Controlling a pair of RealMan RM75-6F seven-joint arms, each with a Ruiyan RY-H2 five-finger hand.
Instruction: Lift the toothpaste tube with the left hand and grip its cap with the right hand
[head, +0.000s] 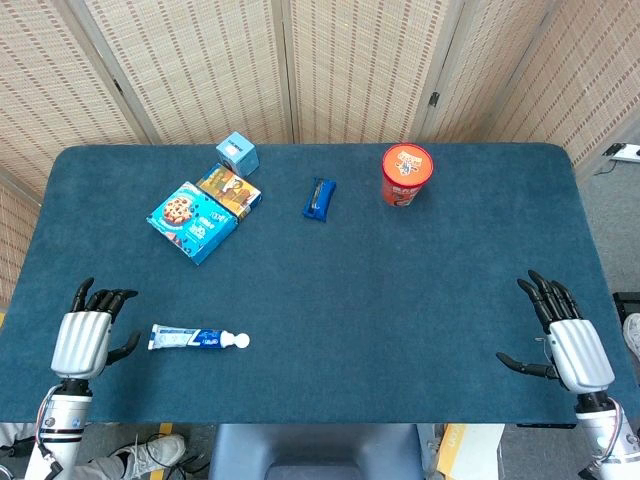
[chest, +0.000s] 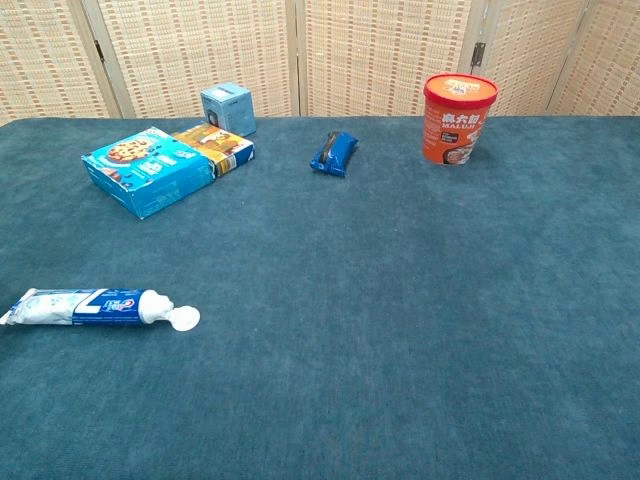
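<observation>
The left hand (head: 85, 335) hovers at the near left corner of the table (head: 400, 280), palm down, fingers spread and pointing away from the robot, holding nothing. Just to its right, apart from it, the toothpaste tube (head: 190, 339) lies flat on the blue cloth, its flat end toward the hand and its white cap (head: 240, 341) pointing right. In the chest view the tube (chest: 85, 306) lies at the left edge with the cap (chest: 184, 319) facing right; neither hand shows there.

The right hand (head: 568, 340) hovers at the near right corner, well apart from the tube, fingers also spread and empty, thumb out toward the table's middle.

Farther back, 2 snack boxes lie touching: a blue cookie box (head: 192, 221) and a brown box (head: 230, 190) behind it. A small light-blue box (head: 238, 153) stands near them. A blue wrapped snack (head: 319, 198) lies mid-table, and a red tub (head: 406, 173) stands to its right.
</observation>
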